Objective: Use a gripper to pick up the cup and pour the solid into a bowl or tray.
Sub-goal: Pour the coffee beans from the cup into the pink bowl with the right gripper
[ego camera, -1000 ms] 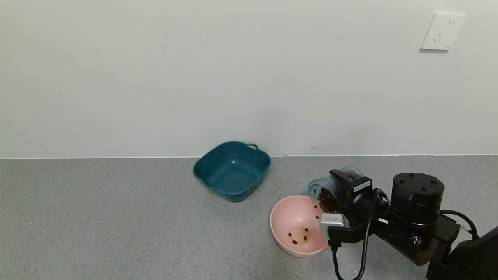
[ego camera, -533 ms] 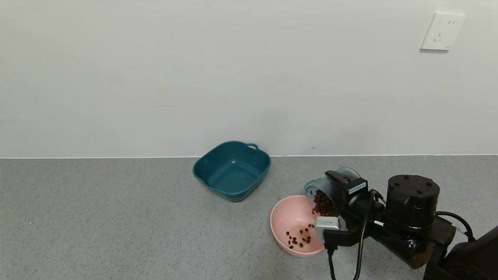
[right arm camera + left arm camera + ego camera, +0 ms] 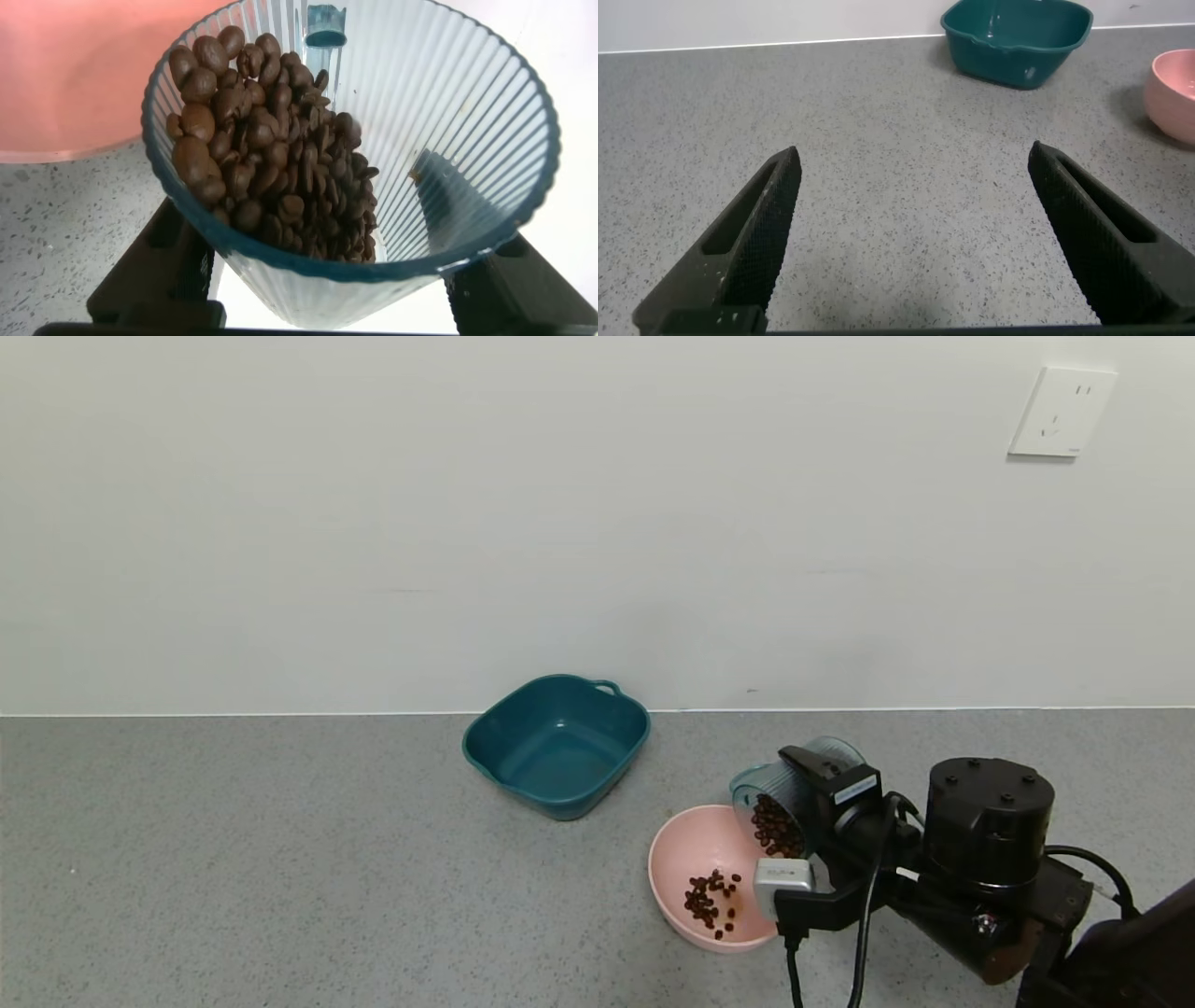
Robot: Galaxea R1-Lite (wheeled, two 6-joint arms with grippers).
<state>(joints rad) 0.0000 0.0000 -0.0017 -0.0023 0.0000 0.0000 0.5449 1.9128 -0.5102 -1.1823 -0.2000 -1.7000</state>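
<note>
My right gripper (image 3: 810, 821) is shut on the cup (image 3: 780, 793), a ribbed blue-grey tumbler tipped on its side with its mouth over the pink bowl (image 3: 677, 859). Brown beans (image 3: 773, 826) crowd the cup's lower lip, and a pile of beans (image 3: 709, 901) lies in the bowl's bottom. In the right wrist view the cup (image 3: 448, 121) fills the frame between the jaws, with beans (image 3: 271, 140) heaped toward its rim and the pink bowl (image 3: 75, 75) behind. My left gripper (image 3: 915, 224) is open and empty above bare counter; it is out of the head view.
A teal squarish tub with handles (image 3: 556, 745) stands empty behind the bowl near the wall, also in the left wrist view (image 3: 1018, 37). The grey speckled counter (image 3: 280, 859) stretches to the left. A white wall socket (image 3: 1061, 411) is high on the right.
The cup has kept about the same tilt and shifted slightly left. More beans have fallen, so the few in the bowl have grown into a pile.
</note>
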